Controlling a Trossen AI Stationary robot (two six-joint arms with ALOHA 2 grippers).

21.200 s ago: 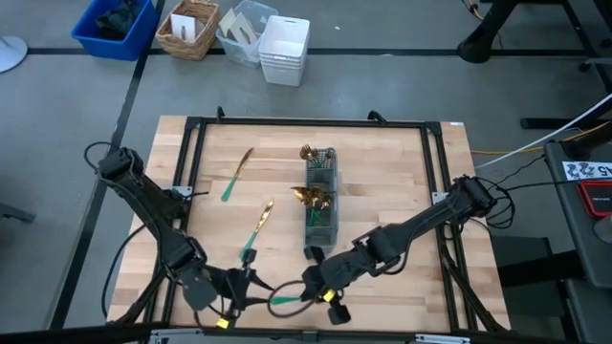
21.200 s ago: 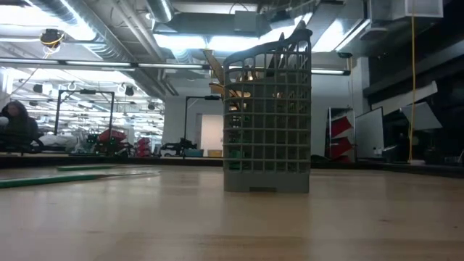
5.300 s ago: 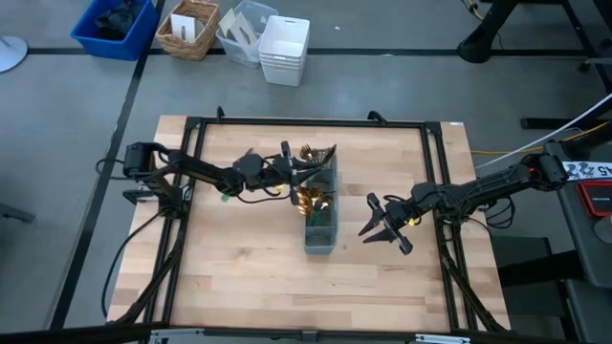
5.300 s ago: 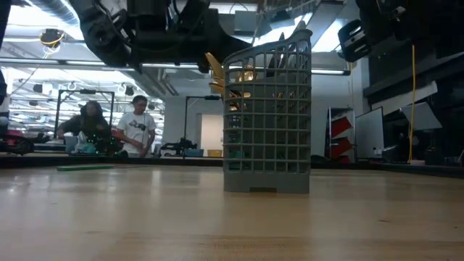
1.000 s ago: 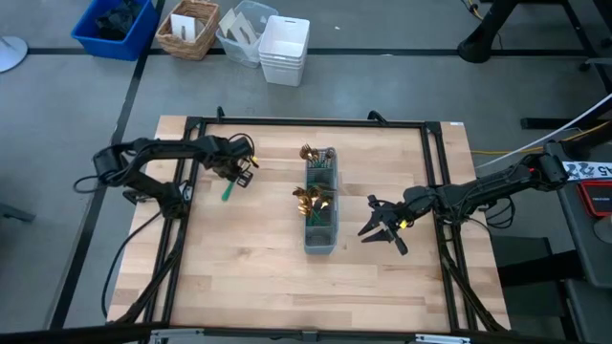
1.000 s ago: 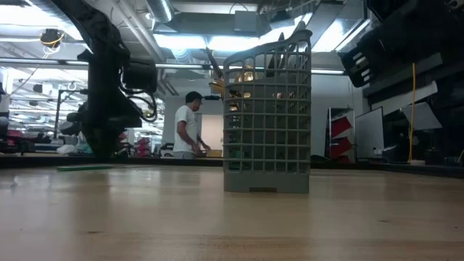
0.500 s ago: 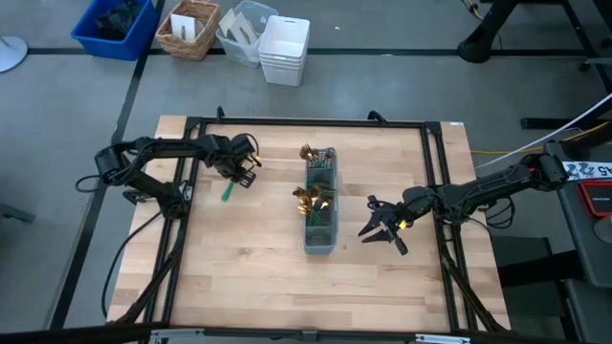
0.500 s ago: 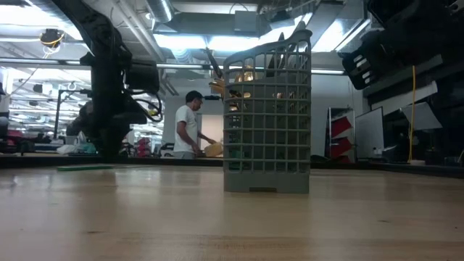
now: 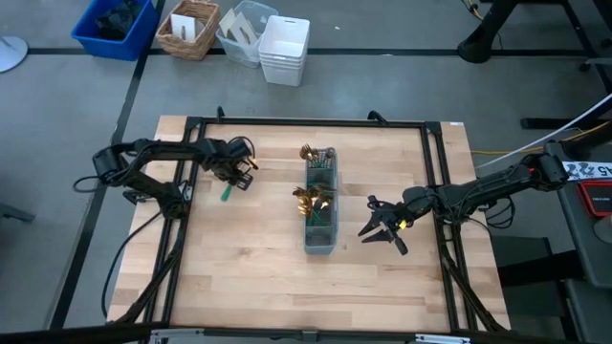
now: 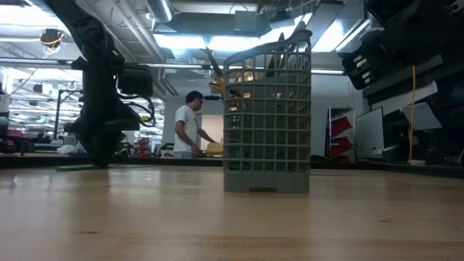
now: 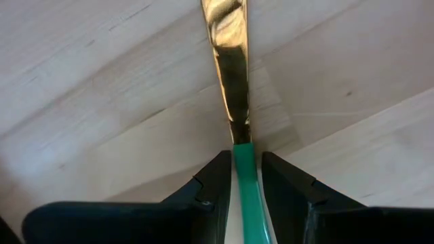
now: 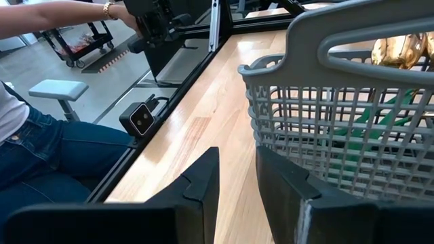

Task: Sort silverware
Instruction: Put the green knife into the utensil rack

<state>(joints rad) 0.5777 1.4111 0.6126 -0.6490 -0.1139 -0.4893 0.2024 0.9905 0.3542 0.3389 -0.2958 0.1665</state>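
A knife with a gold blade (image 11: 229, 61) and a slim green handle (image 9: 228, 191) lies flat on the wooden table, left of the grey caddy (image 9: 321, 201). My left gripper (image 9: 239, 172) is down over it, pointing at the table. Its fingers are narrowly open and stand on either side of the handle. The caddy stands upright mid-table, with gold-headed silverware (image 9: 311, 198) sticking up out of its compartments. To the right of the caddy, my right gripper (image 9: 382, 229) hangs open with nothing between its fingers, and the caddy wall (image 12: 339, 102) is just ahead of it. My left gripper (image 11: 245, 159) comes from above, one finger on each long side of the knife's green handle (image 11: 244, 183), just behind where it joins the blade. Whether the fingers touch the handle I cannot tell. The knife lies flat on the table.
A black frame rail (image 9: 306, 122) runs round the table. On the floor beyond the far edge stand a blue bin (image 9: 115, 27), a wicker basket (image 9: 188, 29) and white bins (image 9: 284, 48). A person (image 10: 190, 130) stands far behind, and another sits beside the table (image 12: 41, 156).
My left gripper has moved a long way back from the table's near edge and come down onto the knife, with its finger gap narrowed. The knife has stayed where it lay. In the room behind, a person has moved about.
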